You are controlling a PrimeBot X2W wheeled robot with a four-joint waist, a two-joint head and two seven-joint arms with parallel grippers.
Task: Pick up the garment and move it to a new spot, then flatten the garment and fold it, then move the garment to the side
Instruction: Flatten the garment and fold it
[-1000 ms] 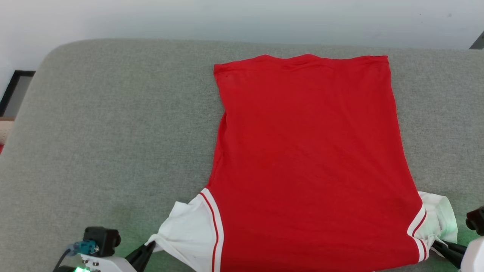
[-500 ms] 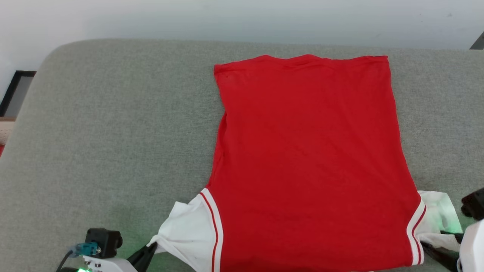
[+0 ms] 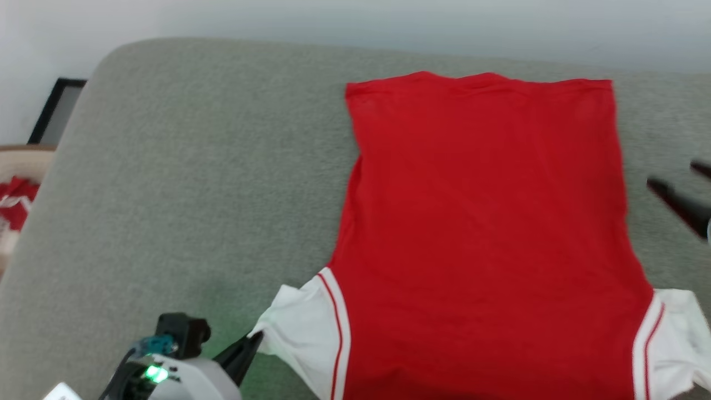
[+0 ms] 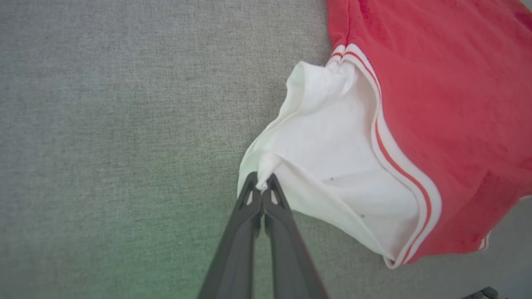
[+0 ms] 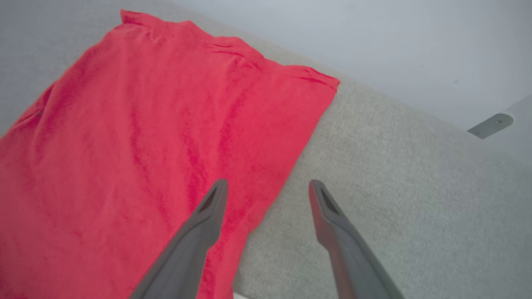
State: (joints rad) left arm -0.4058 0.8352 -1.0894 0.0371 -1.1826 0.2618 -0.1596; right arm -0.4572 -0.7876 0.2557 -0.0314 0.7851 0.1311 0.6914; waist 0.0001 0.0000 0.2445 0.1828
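Head view: the garment, a red jersey shirt, lies spread flat on a grey upholstered surface, right of its middle, with the straight hem at the far side and both white short sleeves at the near side. My left gripper sits at the lower left, its two dark fingers pressed together on the outer corner of the left sleeve; a green light glows on the wrist behind it. The right sleeve lies loose on the surface. My right gripper shows at the right edge, blurred, just beside the shirt's right border, jaws apart. At the far left edge sits a beige basket with a red-and-white cloth in it (detail too soft to read further). Left wrist view: my left gripper is clamped on a small pinch of white sleeve, and the fabric draws into a tuck at the fingertips; red-and-white striped trim joins the sleeve to the red body. Right wrist view: my right gripper is spread wide, one finger over the red cloth, the other over the grey surface, the shirt's side edge running between them. I cannot tell whether these tips touch the cloth.
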